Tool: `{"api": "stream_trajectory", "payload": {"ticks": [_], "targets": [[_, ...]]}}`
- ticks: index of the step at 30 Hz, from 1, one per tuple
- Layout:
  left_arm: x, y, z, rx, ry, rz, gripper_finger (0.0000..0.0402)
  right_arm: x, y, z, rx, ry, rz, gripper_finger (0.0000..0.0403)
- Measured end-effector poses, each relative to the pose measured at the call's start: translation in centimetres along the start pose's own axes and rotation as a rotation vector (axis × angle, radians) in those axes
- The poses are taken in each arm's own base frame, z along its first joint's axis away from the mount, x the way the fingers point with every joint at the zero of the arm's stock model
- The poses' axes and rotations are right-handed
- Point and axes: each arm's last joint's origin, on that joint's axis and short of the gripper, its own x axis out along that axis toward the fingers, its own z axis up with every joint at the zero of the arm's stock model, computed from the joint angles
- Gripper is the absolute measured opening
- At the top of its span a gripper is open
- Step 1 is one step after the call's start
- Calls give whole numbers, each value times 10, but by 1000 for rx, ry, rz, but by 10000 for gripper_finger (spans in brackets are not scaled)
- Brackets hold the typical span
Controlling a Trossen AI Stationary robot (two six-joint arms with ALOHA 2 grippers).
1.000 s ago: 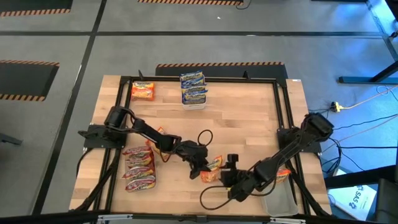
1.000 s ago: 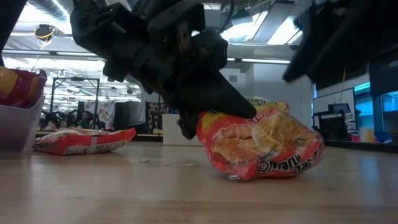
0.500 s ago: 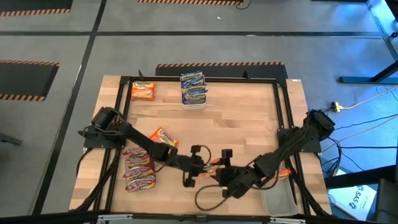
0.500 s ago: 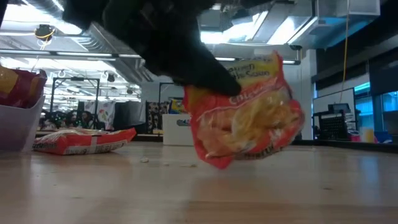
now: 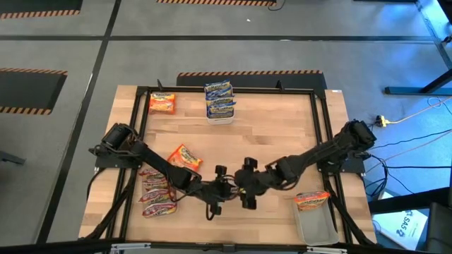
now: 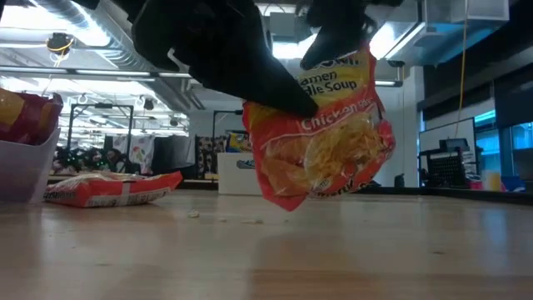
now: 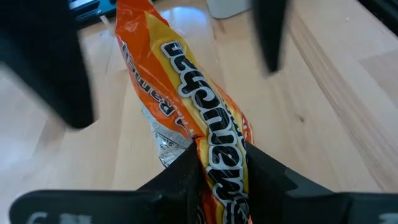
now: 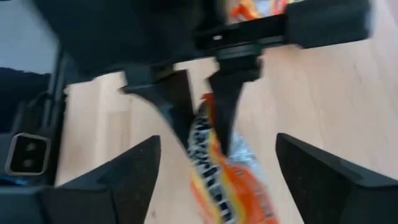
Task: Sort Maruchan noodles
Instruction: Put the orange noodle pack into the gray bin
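Note:
An orange Maruchan noodle packet (image 6: 321, 142) hangs clear of the table near its middle front, with my left gripper (image 7: 221, 165) shut on it. My right gripper (image 8: 214, 180) is open just beyond the packet; its fingers stand wide on either side of the free end and touch nothing. In the low view it shows dark above the packet (image 6: 341, 25). Other packets lie flat: an orange one (image 5: 185, 156) on the wood, another orange one (image 5: 162, 104) at the far left, and several red ones (image 5: 157, 192) at the near left. My left gripper pinches the packet between its two fingers (image 7: 183, 171), which press on its two flat faces near one end (image 7: 217, 149). The fingers slant down from the table's left onto the packet's upper corner (image 6: 279, 104). The packet hangs tilted below them, clear of the table.
A white tub (image 5: 219, 113) holding blue packets stands at the far middle. A grey tray (image 5: 314, 226) at the near right holds an orange packet (image 5: 311, 202). In the low view a red packet (image 6: 112, 188) lies on the wood and a tub wall (image 6: 25, 167) stands at the left.
My left gripper has gone up and has rolled. The orange packet, which lay on the wood, is now lifted clear and stands nearly upright. My right gripper has risen and gone toward the far left, to just above the packet.

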Motion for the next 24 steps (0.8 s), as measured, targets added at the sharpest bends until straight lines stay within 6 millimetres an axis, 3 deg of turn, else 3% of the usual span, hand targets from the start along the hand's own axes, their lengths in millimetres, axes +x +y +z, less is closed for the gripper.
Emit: {"api": "stream_trajectory", "payload": {"ticks": [6,13,18,24], "targets": [[0,0,0,-2,1,-1,91,20,-9,-5,8,89,18,315],[0,0,0,-3,1,-6,91,41,-8,-17,-8,187,30,288],[0,-1,0,-7,-1,-10,91,44,-7,-19,-10,190,27,235],[0,0,0,-37,-5,-12,97,44,-7,-19,-31,196,35,131]]}}
